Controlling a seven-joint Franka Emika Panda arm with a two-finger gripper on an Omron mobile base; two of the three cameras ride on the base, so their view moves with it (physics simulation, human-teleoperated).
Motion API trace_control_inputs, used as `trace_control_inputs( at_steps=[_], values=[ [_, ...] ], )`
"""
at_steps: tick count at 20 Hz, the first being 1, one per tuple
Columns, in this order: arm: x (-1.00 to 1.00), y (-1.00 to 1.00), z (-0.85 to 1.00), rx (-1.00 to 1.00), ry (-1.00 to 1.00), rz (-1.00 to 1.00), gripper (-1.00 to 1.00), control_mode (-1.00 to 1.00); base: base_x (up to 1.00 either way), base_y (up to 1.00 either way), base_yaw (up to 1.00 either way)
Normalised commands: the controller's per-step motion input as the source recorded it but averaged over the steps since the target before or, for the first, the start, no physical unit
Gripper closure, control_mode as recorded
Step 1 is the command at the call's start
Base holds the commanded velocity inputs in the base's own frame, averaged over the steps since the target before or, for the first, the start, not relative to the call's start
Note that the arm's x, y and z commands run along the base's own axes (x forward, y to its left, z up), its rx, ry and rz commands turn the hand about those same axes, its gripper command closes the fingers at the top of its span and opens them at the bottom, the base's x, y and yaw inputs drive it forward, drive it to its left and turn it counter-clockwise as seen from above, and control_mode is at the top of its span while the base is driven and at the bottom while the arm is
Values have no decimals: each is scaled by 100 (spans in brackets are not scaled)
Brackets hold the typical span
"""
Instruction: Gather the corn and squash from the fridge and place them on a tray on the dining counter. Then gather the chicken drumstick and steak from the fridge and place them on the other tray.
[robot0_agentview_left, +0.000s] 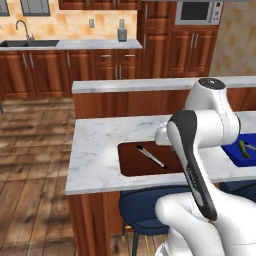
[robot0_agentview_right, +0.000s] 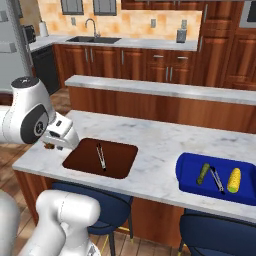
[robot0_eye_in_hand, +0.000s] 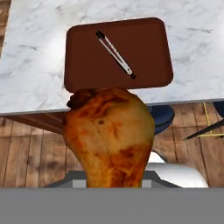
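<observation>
My gripper (robot0_agentview_right: 50, 146), closed on the chicken drumstick (robot0_eye_in_hand: 109, 135), hangs at the counter edge; the brown tray (robot0_eye_in_hand: 151, 57) lies just ahead.

A marble-topped dining counter (robot0_agentview_right: 165, 142) with a raised ledge behind it stands on a wood-plank floor (robot0_agentview_left: 30, 165), blue stools (robot0_agentview_right: 215, 232) tucked beneath. Along the tiled back wall run dark wooden cabinets (robot0_agentview_left: 105, 62), a sink (robot0_agentview_right: 92, 39) with faucet, and a built-in microwave (robot0_agentview_left: 197, 12).

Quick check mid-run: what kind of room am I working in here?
A home kitchen, rendered: a sink with faucet on the back counter, wooden cabinets, a built-in microwave, and a marble dining counter with stools beneath.
</observation>
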Motion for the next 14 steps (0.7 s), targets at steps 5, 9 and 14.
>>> trace_control_inputs(
  at_steps=[5, 9, 14],
  values=[
    [53, 12, -52, -1, 13, 0, 100, -100, 0, 0, 0],
    [73, 5, -40, -1, 17, 0, 100, -100, 0, 0, 0],
    [73, 20, -51, -1, 18, 0, 100, -100, 0, 0, 0]
  ],
)
